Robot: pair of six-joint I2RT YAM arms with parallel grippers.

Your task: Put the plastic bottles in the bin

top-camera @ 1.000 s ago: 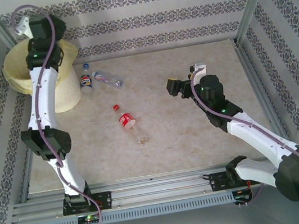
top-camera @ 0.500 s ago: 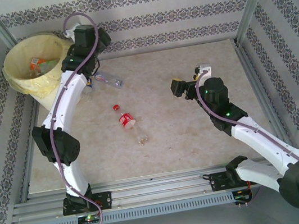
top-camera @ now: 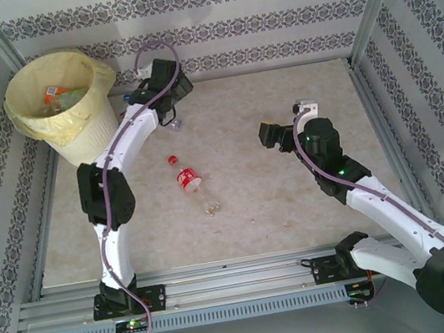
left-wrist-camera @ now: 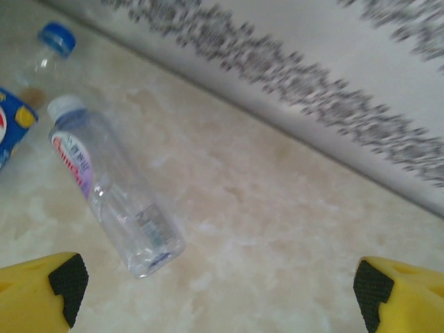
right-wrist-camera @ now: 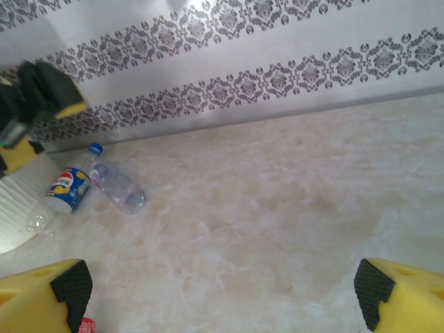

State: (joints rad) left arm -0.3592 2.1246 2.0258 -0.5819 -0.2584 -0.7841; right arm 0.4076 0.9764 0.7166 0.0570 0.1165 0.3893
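Left claw [left-wrist-camera: 218, 288], gaping empty near the clear white-capped plastic bottle [left-wrist-camera: 114, 187] by the far edge of the surface [left-wrist-camera: 277, 208], could set it rolling with an off-centre touch; right claw [right-wrist-camera: 220, 288] gapes empty too.

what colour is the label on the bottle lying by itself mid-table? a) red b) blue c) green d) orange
a: the bottle lying alone in the middle of the table has a red label and a red cap.
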